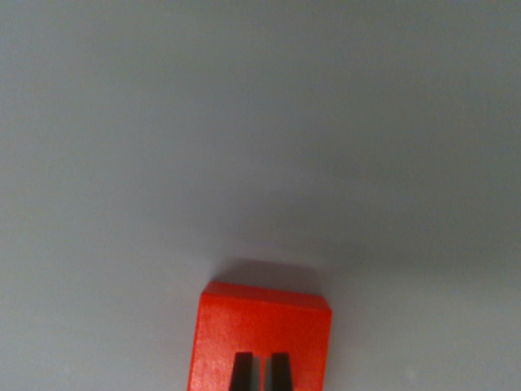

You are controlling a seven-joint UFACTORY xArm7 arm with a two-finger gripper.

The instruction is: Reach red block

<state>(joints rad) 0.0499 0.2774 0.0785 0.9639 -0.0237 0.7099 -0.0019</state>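
at the bottom edge of the wrist view, a little left of centre, sits one red block (260, 338), the only thing on the worktop (260, 122). its top face is flat and bright, with a thin darker strip along the far edge, and its lower part is cut off by the frame. the block lies slightly skewed, its far edge running a touch downhill toward the wrist view's right. a soft dark shadow hugs the far side of it and spills a little to the right.

in front of the block's top face stand two dark fingertips (242, 371), one pair, side by side at the very bottom of the picture. these belong to the jaws (260, 372). they stand close together with only a narrow slit of red showing between them, so the jaws are nearly closed, and nothing is held in that slit. both tips lie over the block's top face as seen from here; whether they touch it or hang just above it i cannot tell.

around the block the worktop is a plain pale grey sheet, smooth and unmarked, growing darker toward the upper right corner. no containers show in this view, and nothing else stands on the grey surface: one block, one pair of tips.
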